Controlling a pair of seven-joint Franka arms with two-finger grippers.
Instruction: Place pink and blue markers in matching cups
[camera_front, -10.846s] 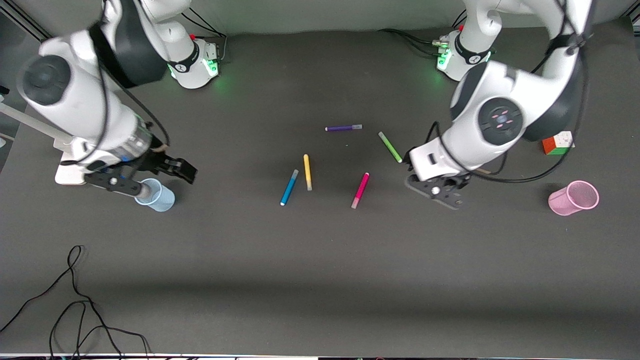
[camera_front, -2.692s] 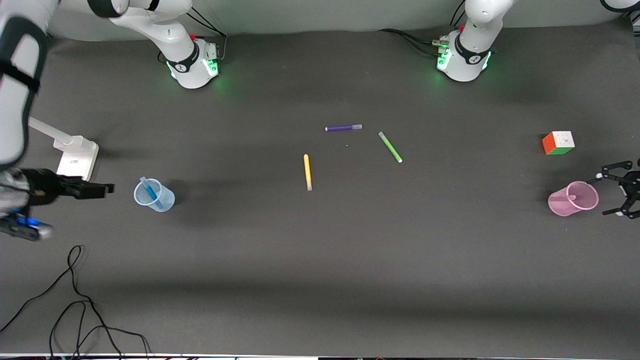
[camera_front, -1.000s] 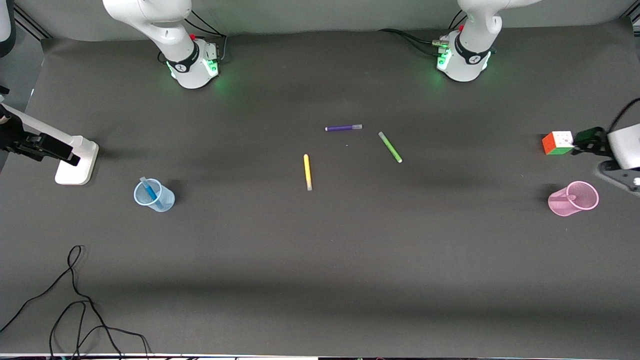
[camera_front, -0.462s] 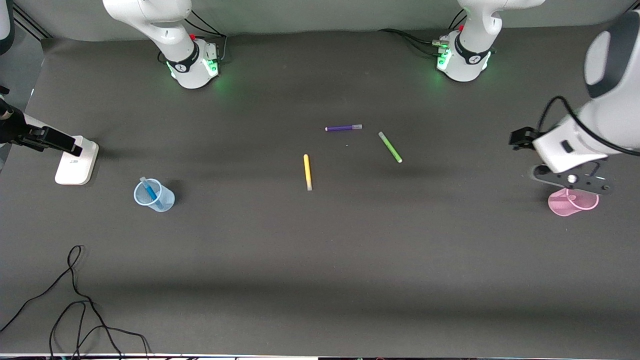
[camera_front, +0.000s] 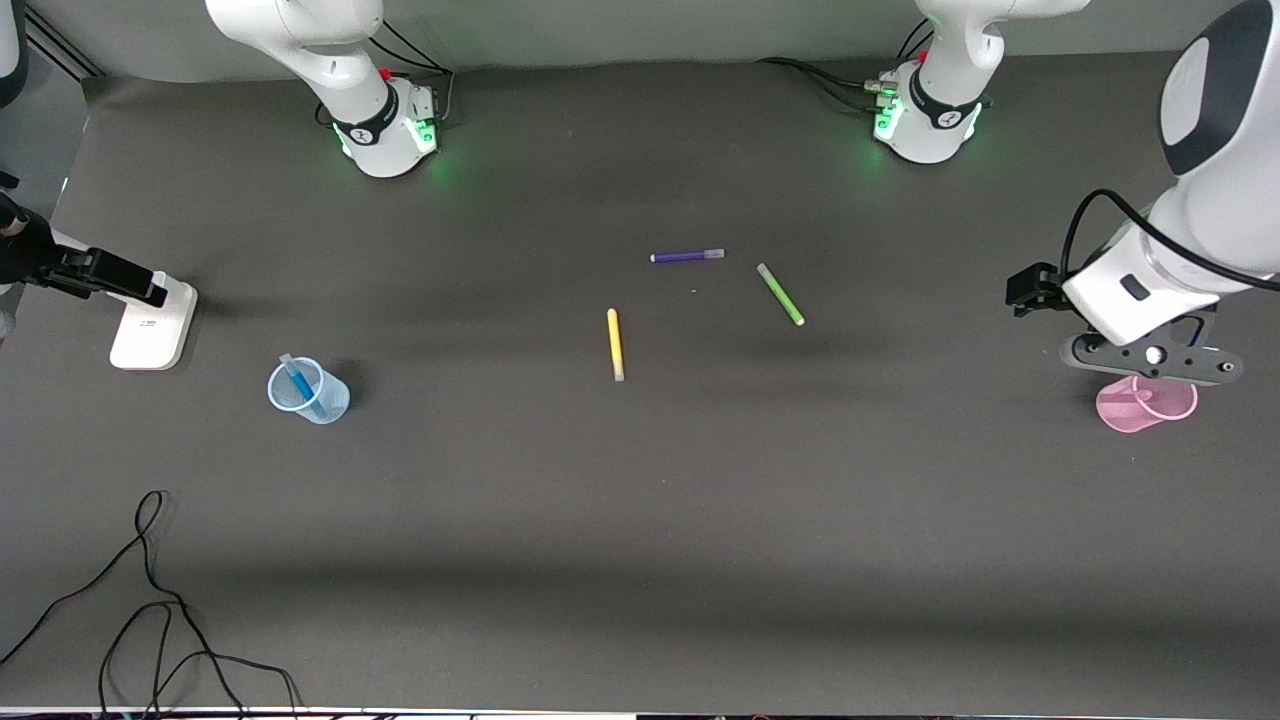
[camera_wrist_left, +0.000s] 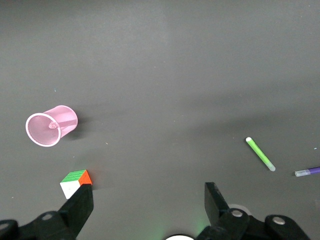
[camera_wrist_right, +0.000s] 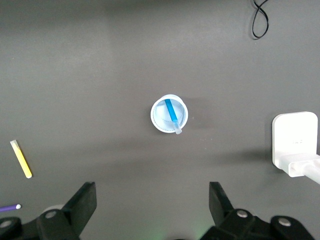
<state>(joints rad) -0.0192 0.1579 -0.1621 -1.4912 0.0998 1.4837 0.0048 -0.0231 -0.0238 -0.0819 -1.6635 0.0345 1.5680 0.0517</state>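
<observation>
The pale blue cup (camera_front: 308, 392) stands toward the right arm's end of the table with the blue marker (camera_front: 299, 384) leaning inside it. Both also show in the right wrist view, cup (camera_wrist_right: 157, 120) and marker (camera_wrist_right: 171, 111). The pink cup (camera_front: 1125, 410) stands at the left arm's end. A pale pink end shows inside it in the left wrist view (camera_wrist_left: 51, 126), and no pink marker lies on the table. My left gripper (camera_front: 1032, 288) (camera_wrist_left: 148, 197) is open and empty, over the table by the pink cup. My right gripper (camera_front: 125, 280) (camera_wrist_right: 152, 200) is open and empty, over the white adapter.
A yellow marker (camera_front: 614, 343), a purple marker (camera_front: 687, 256) and a green marker (camera_front: 780, 294) lie mid-table. A colour cube (camera_wrist_left: 76, 182) sits near the pink cup, hidden by my left arm in the front view. A white adapter (camera_front: 150, 325) and a black cable (camera_front: 150, 600) lie at the right arm's end.
The blue and pink markers have left the table since the earliest frame; the blue one is in its cup. My left arm has swung in over the pink cup and cube. My right gripper has moved away from the blue cup toward the white adapter.
</observation>
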